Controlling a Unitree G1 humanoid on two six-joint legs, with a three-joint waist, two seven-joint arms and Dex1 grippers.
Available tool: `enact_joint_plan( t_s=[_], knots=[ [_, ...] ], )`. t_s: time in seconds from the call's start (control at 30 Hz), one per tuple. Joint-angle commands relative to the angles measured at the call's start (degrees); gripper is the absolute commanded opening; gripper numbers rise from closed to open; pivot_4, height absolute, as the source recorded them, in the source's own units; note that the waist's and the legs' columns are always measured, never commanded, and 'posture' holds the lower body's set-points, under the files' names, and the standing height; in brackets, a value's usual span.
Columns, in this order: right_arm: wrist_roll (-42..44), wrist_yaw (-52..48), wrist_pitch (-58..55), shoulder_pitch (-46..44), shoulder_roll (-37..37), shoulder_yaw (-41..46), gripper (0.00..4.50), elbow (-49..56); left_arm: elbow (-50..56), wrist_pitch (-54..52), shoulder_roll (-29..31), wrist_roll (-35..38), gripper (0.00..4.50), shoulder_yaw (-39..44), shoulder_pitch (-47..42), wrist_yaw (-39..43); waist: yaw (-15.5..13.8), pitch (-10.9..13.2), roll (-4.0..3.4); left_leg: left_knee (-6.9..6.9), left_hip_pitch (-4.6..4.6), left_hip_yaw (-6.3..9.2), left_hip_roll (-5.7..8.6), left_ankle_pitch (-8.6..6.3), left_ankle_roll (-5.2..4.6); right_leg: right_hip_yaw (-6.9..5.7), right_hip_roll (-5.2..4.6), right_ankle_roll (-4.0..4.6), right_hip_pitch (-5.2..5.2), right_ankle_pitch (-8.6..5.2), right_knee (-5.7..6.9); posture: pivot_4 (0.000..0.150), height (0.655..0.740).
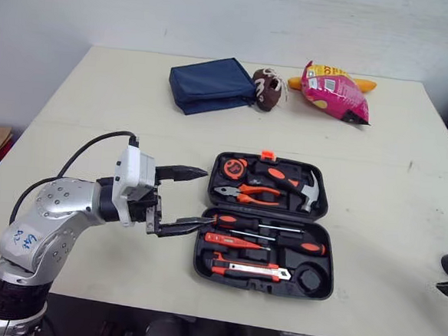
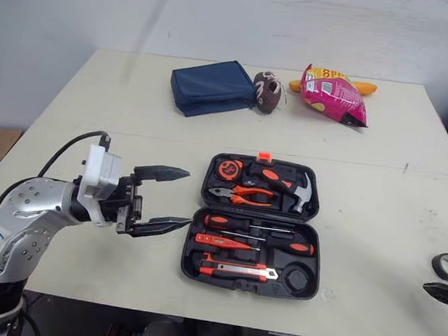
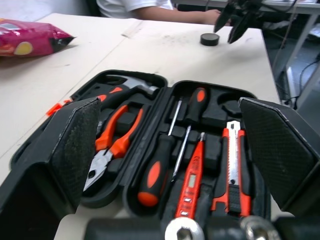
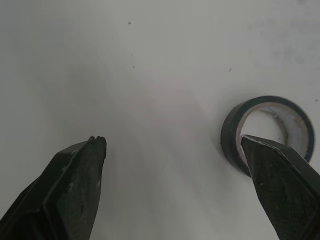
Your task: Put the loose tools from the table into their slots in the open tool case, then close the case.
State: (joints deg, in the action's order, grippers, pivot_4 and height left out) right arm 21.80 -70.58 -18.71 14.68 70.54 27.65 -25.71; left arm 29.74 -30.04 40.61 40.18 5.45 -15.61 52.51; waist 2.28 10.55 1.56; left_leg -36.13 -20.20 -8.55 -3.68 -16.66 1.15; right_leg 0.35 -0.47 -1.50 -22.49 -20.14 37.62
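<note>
The case [image 1: 239, 282] looks matt black plastic, the pink bag [image 1: 335, 93] glossy foil.

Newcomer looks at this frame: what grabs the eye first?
The open tool case near the table's front edge, packed with orange-and-black hand tools, with the open left tool at its left side. Then the loose tape roll at the table's right, beside the open right tool.

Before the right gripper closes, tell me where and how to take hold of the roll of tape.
Take the roll of tape by its wall, from straight above: one finger in the hole, one outside. It lies flat on the table, hole up, so its low sides give little to pinch. The open right gripper probably needs to shift toward it first.
</note>
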Motion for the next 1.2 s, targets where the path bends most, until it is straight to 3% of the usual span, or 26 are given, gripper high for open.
enact_joint_plan(
  t_s=[0.03, 0.43, 0.53, 0.6, 0.8, 0.9, 1.0, 1.2],
  knots=[
    [-4.10, 0.73, 2.86, -6.69, 1.03, -3.80, 4.50, -7.42, 2.37, -0.35, 0.93, 0.85, 4.46, -0.47, -1.08, 0.66, 0.25, 0.01, -0.01, -0.02, 0.00, 0.00, 0.00, 0.01, -0.01, 0.00, -0.01, 0.00, 0.00, 0.00, 0.02, 0.150, 0.7400],
    [-9.87, 0.00, 7.72, -19.39, -1.05, -11.85, 4.50, -20.62, 3.81, -1.44, 0.92, 1.66, 4.46, -0.01, -1.50, 0.02, 1.05, 0.01, -0.05, -0.18, 0.00, -0.01, 0.00, 0.07, -0.01, 0.02, -0.01, 0.01, 0.02, 0.01, 0.10, 0.150, 0.7400],
    [-10.34, -0.19, 9.81, -21.66, -1.53, -12.15, 3.73, -21.70, 3.57, -1.01, 0.91, 1.24, 4.50, -0.09, -1.63, 0.25, 1.23, 0.01, -0.04, -0.21, 0.03, -0.01, -0.01, 0.07, 0.00, 0.02, 0.01, 0.01, 0.05, 0.01, 0.13, 0.150, 0.7400],
    [-9.84, -1.46, 10.71, -22.41, -1.66, -11.87, 2.95, -21.63, 3.48, -0.90, 0.92, 1.21, 4.50, -0.09, -1.70, 0.41, 1.21, 0.01, -0.04, -0.27, 0.02, -0.02, -0.01, 0.08, -0.01, 0.04, 0.00, 0.00, 0.05, 0.02, 0.15, 0.150, 0.7400],
    [-9.09, -5.60, 12.29, -23.46, -1.16, -11.84, 0.03, -18.66, 3.19, -0.25, 0.37, 0.87, 4.50, -0.66, -1.65, 0.57, 1.05, 0.01, -0.06, -0.35, 0.02, -0.01, -0.01, 0.09, -0.03, 0.03, 0.00, -0.01, 0.05, 0.04, 0.22, 0.150, 0.7400],
    [-7.76, -8.60, 13.20, -23.51, -1.14, -11.14, 0.03, -15.22, 2.90, 0.21, 0.20, 0.58, 4.50, -0.90, -1.56, 0.74, 1.13, 0.01, -0.07, -0.35, 0.01, -0.02, -0.01, 0.09, -0.03, 0.04, 0.00, -0.01, 0.05, 0.04, 0.22, 0.150, 0.7400],
    [-4.79, -13.76, 9.90, -22.89, 0.23, -11.15, 0.03, -5.01, 2.34, 1.72, 0.12, -0.37, 4.50, -1.01, -1.37, 1.45, 1.16, 0.02, -0.11, -0.35, 0.02, -0.01, -0.02, 0.09, -0.03, 0.04, 0.00, -0.01, 0.04, 0.04, 0.23, 0.150, 0.7400],
    [7.95, -18.60, -10.13, -21.69, 2.89, -12.76, 0.03, 28.86, 0.79, 7.46, 1.22, -4.22, 4.50, -1.87, -0.39, 5.33, 1.00, 0.08, -0.23, -0.32, 0.01, 0.04, -0.08, 0.12, 0.04, 0.02, 0.04, -0.01, 0.00, 0.04, 0.34, 0.150, 0.7400]
  ],
)
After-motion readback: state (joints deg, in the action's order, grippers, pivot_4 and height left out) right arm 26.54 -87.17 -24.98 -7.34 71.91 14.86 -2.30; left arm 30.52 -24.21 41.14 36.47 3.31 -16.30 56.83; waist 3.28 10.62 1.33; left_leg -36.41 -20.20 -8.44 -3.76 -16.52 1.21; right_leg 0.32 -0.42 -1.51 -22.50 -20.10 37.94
